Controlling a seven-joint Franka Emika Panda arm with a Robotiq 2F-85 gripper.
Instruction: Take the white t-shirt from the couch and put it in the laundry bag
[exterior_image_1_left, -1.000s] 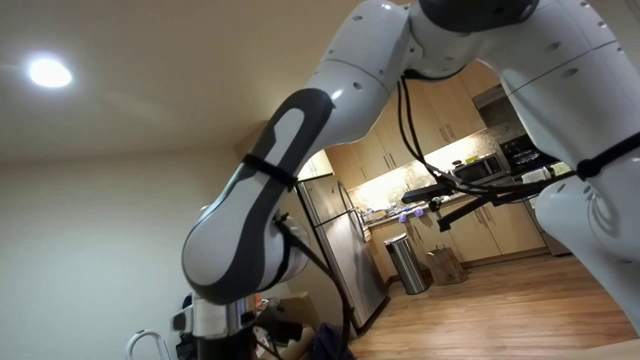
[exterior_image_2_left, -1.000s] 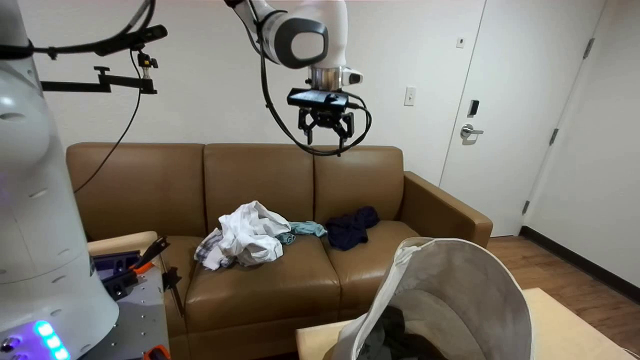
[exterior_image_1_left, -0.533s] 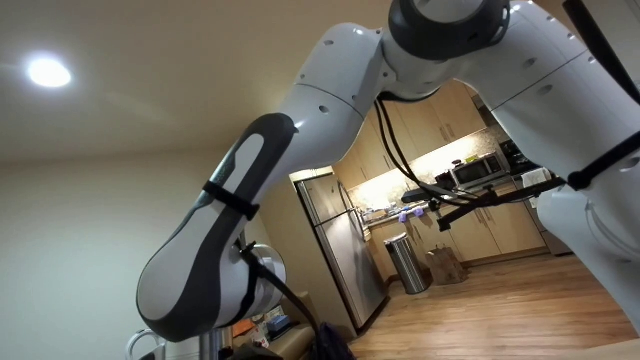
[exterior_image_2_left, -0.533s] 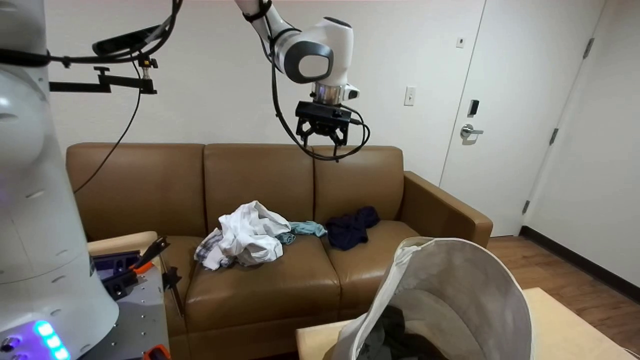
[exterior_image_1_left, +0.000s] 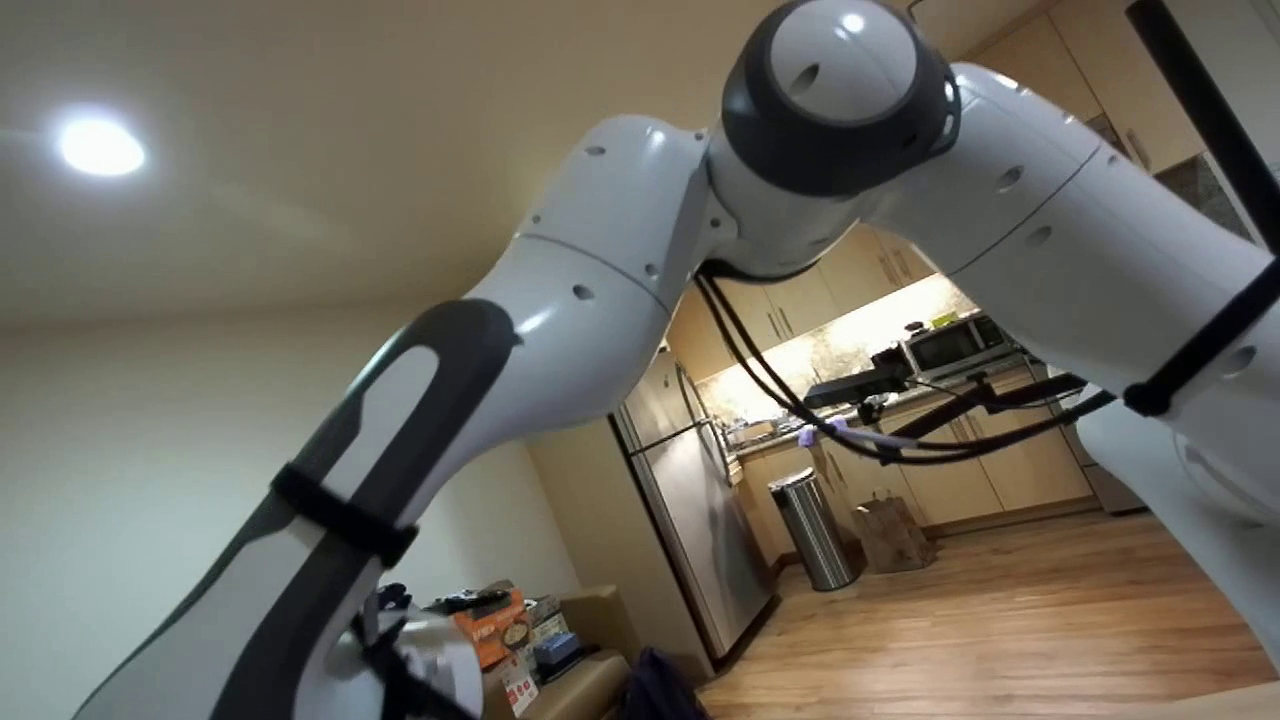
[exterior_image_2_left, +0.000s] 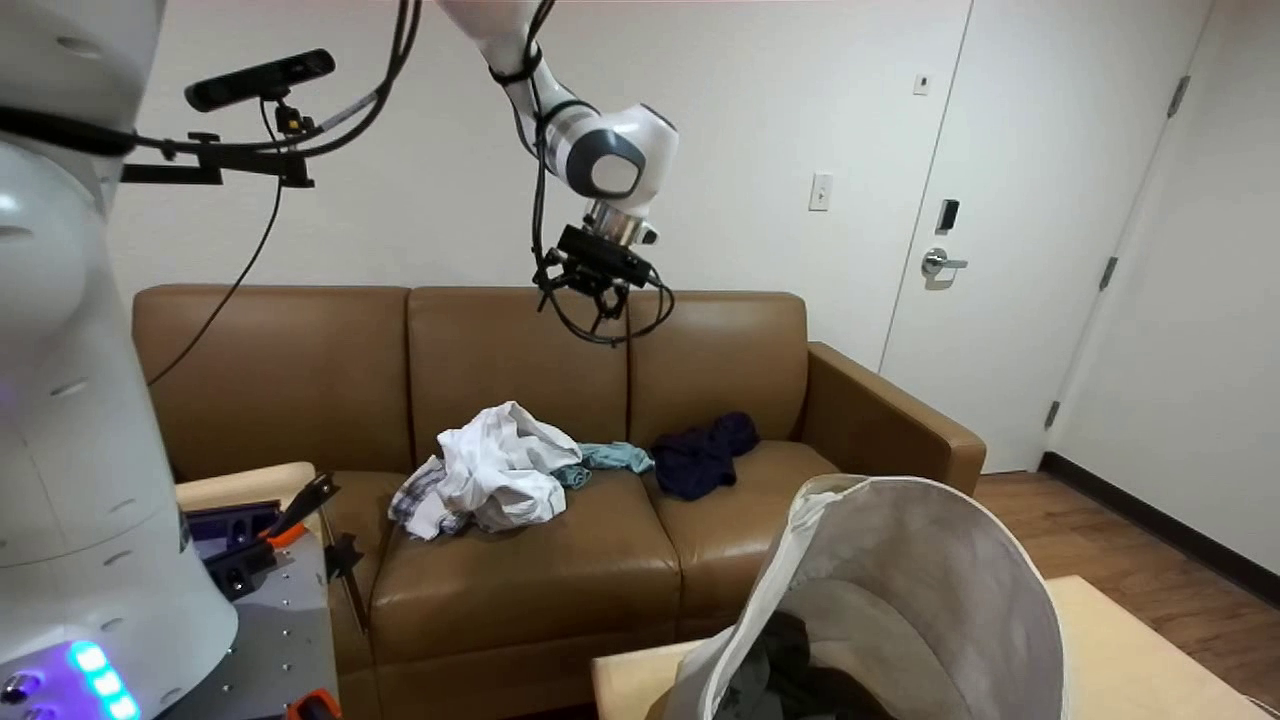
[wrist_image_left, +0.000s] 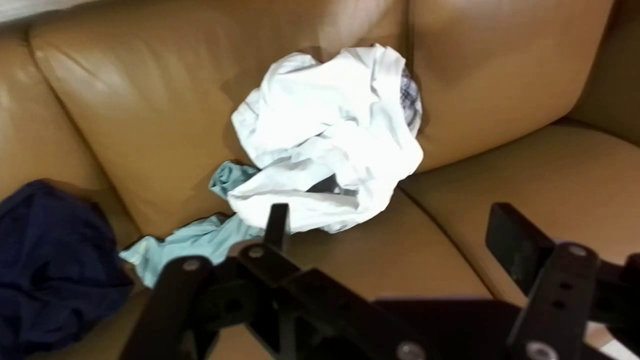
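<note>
arm base (exterior_image_2_left: 110, 560) near left, links run up out of frame; elbow (exterior_image_1_left: 845, 90) shows raised in an exterior view; forearm (exterior_image_2_left: 497, 28) drops back in from the top, slanting right, bent at the end so the gripper (wrist_image_left: 394, 231) tilts, well above the couch (exterior_image_2_left: 540, 590); fingers (wrist_image_left: 277, 220) spread wide apart, pointing down and a bit left

around, left to right: side camera (exterior_image_2_left: 260, 80), metal table (exterior_image_2_left: 285, 625) near left, plaid cloth (exterior_image_2_left: 418, 495) partly under the white t-shirt (exterior_image_2_left: 505, 465), which lies bunched on the middle seat; teal cloth (exterior_image_2_left: 615, 457) touches its right side, so it's crowded both ways; navy cloth (exterior_image_2_left: 700, 460) further right, apart from it; laundry bag (exterior_image_2_left: 940, 540) near right, dark clothes (exterior_image_2_left: 790, 670) inside; wooden table (exterior_image_2_left: 1130, 650) beside it

hard to see: forearm runs off the bottom edge in an exterior view, gripper lost with it; white t-shirt washed out in wrist view, dark patch in its fold unclear; fingers cover some of the teal cloth there; laundry bag's bottom cut off, can't tell what it stands on
</note>
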